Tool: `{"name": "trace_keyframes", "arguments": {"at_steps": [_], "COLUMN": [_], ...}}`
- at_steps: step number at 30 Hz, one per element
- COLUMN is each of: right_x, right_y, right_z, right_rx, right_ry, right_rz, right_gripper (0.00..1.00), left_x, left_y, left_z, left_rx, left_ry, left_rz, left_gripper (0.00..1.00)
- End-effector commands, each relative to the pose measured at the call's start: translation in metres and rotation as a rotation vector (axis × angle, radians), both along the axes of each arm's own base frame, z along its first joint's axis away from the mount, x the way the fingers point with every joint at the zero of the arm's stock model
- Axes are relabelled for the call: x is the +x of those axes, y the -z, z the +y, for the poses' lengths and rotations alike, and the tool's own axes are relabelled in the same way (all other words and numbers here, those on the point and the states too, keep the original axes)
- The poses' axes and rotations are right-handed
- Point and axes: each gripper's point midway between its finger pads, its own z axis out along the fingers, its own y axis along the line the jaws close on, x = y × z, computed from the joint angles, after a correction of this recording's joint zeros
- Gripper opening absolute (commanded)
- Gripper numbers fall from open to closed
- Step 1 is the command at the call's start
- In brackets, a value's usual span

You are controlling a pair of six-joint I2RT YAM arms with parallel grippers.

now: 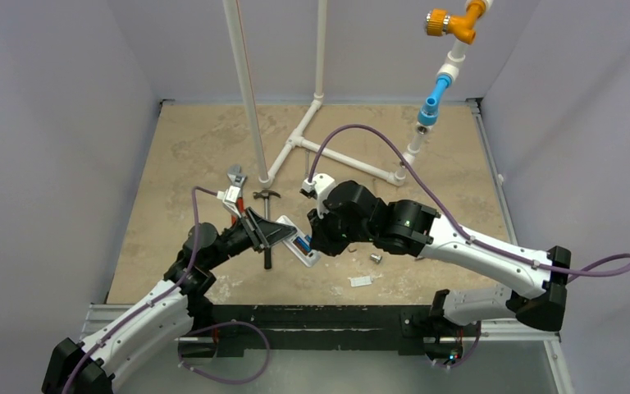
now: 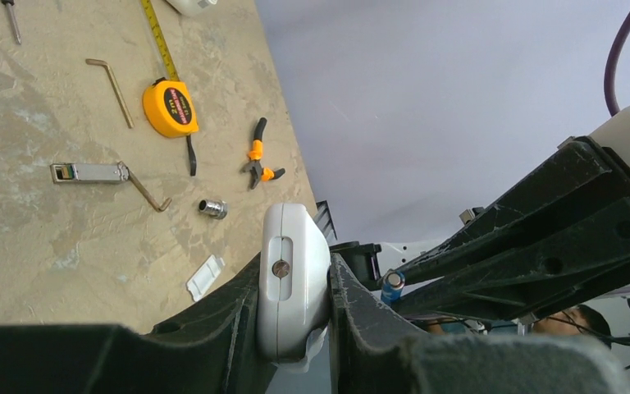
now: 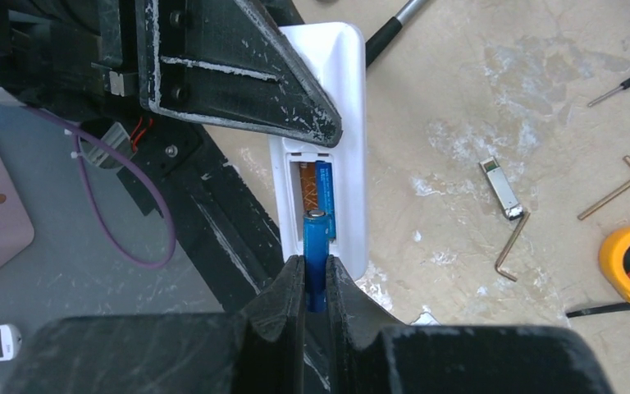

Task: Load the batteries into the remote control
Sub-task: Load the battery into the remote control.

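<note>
Blue battery [image 3: 315, 234] pinched in the right claw [image 3: 313, 267] could jam askew if the remote control [image 3: 351, 164], clamped in the left claw [image 2: 294, 308], twists.

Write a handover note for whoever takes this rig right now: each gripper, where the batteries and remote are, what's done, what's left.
Grippers: the left gripper is shut on the remote control, its battery recess open toward the right arm. The right gripper is shut on the second battery, whose tip is at the recess but not seated.
Done: the first battery appears to lie in the recess.
Left: press the second battery into the free slot. The cover lies on the table, if it should be refitted.
</note>
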Motion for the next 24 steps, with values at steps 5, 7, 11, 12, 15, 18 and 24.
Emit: {"name": "trace_keyframes", "arguments": {"at_steps": [5, 7, 11, 12, 15, 18, 24], "right_x": [-0.005, -0.004, -0.001, 0.000, 0.001, 0.002, 0.003], "right_y": [-0.009, -0.003, 0.005, 0.007, 0.013, 0.015, 0.019], "right_z": [0.026, 0.028, 0.031, 0.032, 0.032, 0.031, 0.029], "right_rx": [0.066, 0.051, 0.029, 0.022, -0.005, -0.020, -0.041], "right_ry": [-0.040, -0.038, -0.033, -0.034, -0.040, -0.040, -0.039], "right_rz": [0.037, 0.042, 0.044, 0.043, 0.044, 0.042, 0.041], "right_gripper": [0.00, 0.00, 0.00, 0.00, 0.00, 0.00, 0.05], "left_x": [0.003, 0.003, 0.003, 0.002, 0.001, 0.000, 0.000], "left_y": [-0.023, -0.022, -0.023, -0.023, -0.023, -0.023, -0.024], "left_z": [-0.001, -0.002, -0.002, -0.002, -0.002, -0.002, -0.002], "left_rx": [-0.029, -0.028, -0.030, -0.031, -0.032, -0.032, -0.037], "left_ry": [-0.006, -0.002, 0.000, 0.003, 0.007, 0.008, 0.010], "left_rz": [-0.059, -0.059, -0.061, -0.063, -0.065, -0.068, -0.072], "left_gripper": [0.00, 0.00, 0.00, 0.00, 0.00, 0.00, 0.00]}}
